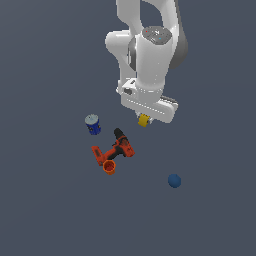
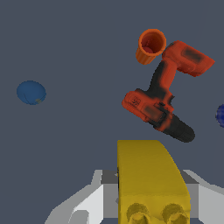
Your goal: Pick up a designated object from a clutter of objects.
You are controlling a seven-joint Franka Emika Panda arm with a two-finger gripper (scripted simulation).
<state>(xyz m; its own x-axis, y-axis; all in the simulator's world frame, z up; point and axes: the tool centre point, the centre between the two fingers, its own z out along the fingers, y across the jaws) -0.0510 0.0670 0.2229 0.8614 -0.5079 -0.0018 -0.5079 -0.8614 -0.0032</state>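
Observation:
The designated object, a small yellow blocky piece [image 1: 144, 120], hangs under the white arm's hand, above the floor. In the wrist view the yellow block [image 2: 148, 175] fills the space between the grey fingers [image 2: 87, 205], so my gripper [image 1: 145, 120] is shut on it. The clutter of objects lies below: a red-and-black power drill [image 1: 116, 148], an orange cup [image 1: 109, 167] touching the drill's base, a blue can with a grey top [image 1: 92, 124] and a blue ball [image 1: 174, 180]. The drill [image 2: 164, 100], cup [image 2: 151, 45] and ball [image 2: 31, 92] also show in the wrist view.
The floor is a flat dark grey surface with no edges in view. The white arm [image 1: 150, 55] rises toward the top of the exterior view. A sliver of the blue can [image 2: 221, 114] shows at the wrist view's edge.

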